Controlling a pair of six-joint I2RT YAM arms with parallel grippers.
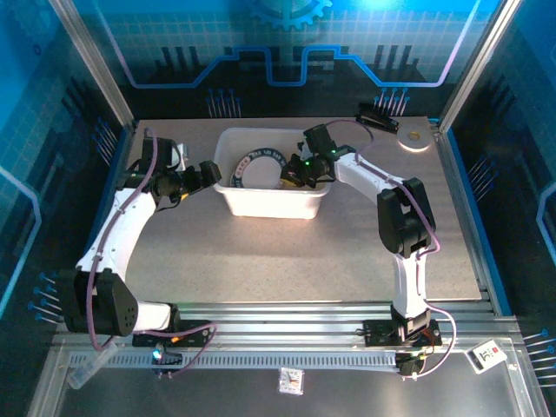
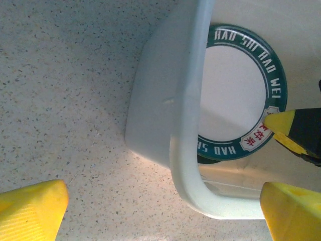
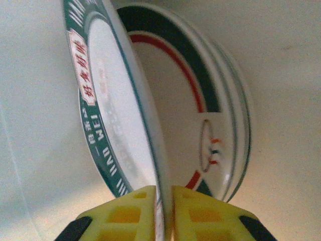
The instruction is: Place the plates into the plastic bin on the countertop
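Observation:
The white plastic bin (image 1: pixel 271 205) stands at the middle back of the countertop (image 1: pixel 261 261). Inside it, a white plate with a dark green lettered rim (image 1: pixel 261 156) (image 2: pixel 235 90) is held tilted on edge, its rim pinched between the yellow fingers of my right gripper (image 1: pixel 297 178) (image 3: pixel 164 211). Behind that plate, other plates (image 3: pixel 200 90) with green and red rim bands lie stacked against the bin's floor. My left gripper (image 1: pixel 207 172) (image 2: pixel 160 216) hangs open just outside the bin's left corner (image 2: pixel 188 125), holding nothing.
A small tan ring-shaped disc (image 1: pixel 414 139) lies at the back right of the countertop, beside a black fixture (image 1: pixel 378 117). Metal frame posts and blue walls close in the left, right and back sides.

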